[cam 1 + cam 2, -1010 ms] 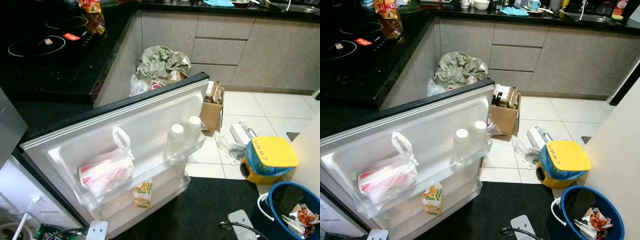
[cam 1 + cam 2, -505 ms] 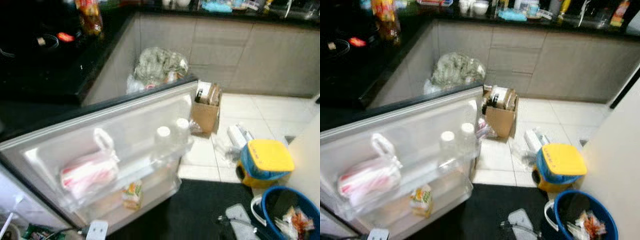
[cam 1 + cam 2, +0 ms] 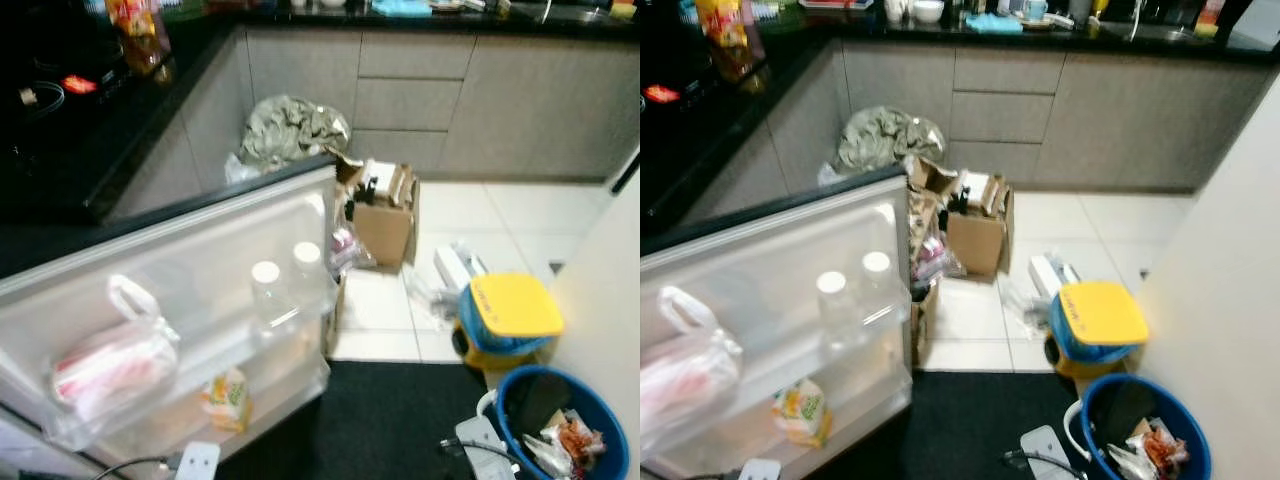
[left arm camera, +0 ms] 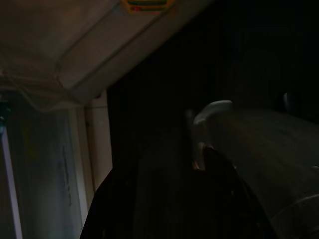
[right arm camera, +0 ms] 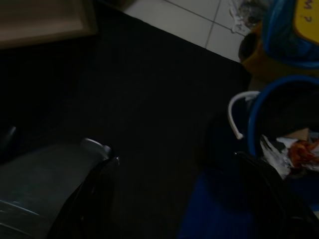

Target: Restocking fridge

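Eye views evenly lit, slightly soft with motion blur; black counter (image 3: 90, 140) far left underexposed. Both wrist views very dark, murky, little detail.

Fridge door (image 3: 190, 250): white, clear shelves. Two bottles (image 3: 266, 290): clear, white caps. Bag (image 3: 110, 362): translucent, red-and-white contents. Packet (image 3: 228, 398): yellow and green. Mat (image 3: 400, 420): black. Bucket (image 3: 612, 440): blue. Bin lid (image 3: 512, 306): yellow. Box (image 3: 385, 230): brown. Cabinets (image 3: 500, 100): grey.

— Head cameras?
— High, facing forward and down; both eyes share the open fridge door (image 3: 190, 300), yellow bin (image 3: 1095, 320) and blue bucket (image 3: 560, 420).
— Wrists?
— Low, close, dark: both face the black mat (image 5: 149, 109); the right shares that bucket.
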Controlling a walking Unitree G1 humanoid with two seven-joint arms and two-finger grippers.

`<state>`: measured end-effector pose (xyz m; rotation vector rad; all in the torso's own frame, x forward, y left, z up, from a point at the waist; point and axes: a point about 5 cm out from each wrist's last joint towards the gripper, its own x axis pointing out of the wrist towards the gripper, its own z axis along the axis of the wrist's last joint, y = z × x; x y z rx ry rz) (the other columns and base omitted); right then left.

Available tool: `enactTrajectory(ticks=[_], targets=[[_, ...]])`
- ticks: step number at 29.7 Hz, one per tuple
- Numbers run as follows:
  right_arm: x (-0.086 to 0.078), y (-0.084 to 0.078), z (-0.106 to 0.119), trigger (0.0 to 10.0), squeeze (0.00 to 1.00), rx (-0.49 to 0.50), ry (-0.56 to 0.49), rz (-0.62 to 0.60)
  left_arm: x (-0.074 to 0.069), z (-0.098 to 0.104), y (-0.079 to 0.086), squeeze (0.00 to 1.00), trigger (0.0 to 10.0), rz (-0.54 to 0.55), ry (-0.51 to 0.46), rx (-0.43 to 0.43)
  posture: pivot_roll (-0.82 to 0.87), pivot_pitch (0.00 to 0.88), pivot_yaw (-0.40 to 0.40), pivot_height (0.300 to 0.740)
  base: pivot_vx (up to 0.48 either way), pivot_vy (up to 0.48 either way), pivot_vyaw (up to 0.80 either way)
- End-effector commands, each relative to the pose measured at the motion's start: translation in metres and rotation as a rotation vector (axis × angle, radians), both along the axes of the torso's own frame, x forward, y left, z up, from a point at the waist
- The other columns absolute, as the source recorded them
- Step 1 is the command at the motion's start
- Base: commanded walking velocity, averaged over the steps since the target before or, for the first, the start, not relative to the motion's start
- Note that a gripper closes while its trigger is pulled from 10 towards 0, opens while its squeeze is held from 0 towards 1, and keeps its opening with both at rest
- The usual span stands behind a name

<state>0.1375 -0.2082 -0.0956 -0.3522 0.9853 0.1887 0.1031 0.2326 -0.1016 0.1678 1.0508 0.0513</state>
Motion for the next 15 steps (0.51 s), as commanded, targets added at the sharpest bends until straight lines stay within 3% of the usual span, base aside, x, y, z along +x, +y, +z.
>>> enactTrajectory(ticks=[1, 8, 15], targets=[[-0.001, 0.0024, -0.0007, 10.0, 0.0, 0.008, -0.001, -0.004, 0.0001, -0.0002, -0.0005, 0.0, 10.0, -0.016, 0.007, 0.002, -0.03, 0.0, -0.063, 0.74, 0.0, -0.259, 0.0], [-0.0028, 0.0018, -0.0012, 10.0, 0.0, 0.008, 0.003, -0.006, 0.0001, -0.0002, -0.0004, 0.0, 10.0, -0.018, 0.008, 0.002, -0.02, 0.0, -0.063, 0.74, 0.0, -0.26, 0.0], [-0.0035, 0.0022, -0.0016, 10.0, 0.0, 0.009, 0.007, -0.008, 0.0001, -0.0003, -0.0008, 0.0, 10.0, -0.022, 0.009, 0.001, -0.02, 0.0, -0.061, 0.74, 0.0, 0.0, 0.0]])
